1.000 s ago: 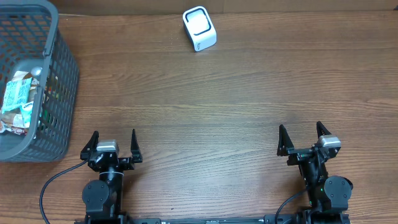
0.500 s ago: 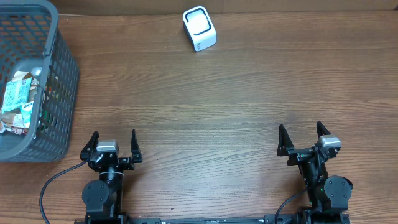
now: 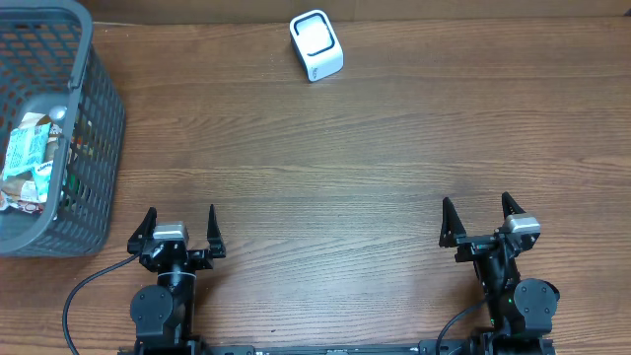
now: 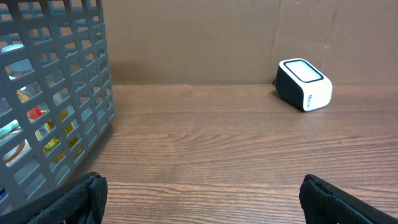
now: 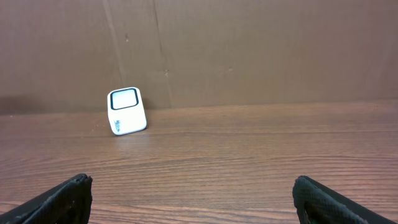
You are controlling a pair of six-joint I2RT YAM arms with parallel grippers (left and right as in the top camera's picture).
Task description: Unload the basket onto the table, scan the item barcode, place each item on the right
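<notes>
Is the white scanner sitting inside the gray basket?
No, the scanner stands on the table near its far edge, apart from the basket.

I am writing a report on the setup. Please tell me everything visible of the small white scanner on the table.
The scanner is a small white box with rounded corners, plastic by its look. Its sloped face carries a pale window in a dark frame. Blue lettering on one side is too small to read. It stands upright near the far edge of the wooden table, turned slightly askew. Only the table touches it.
</notes>
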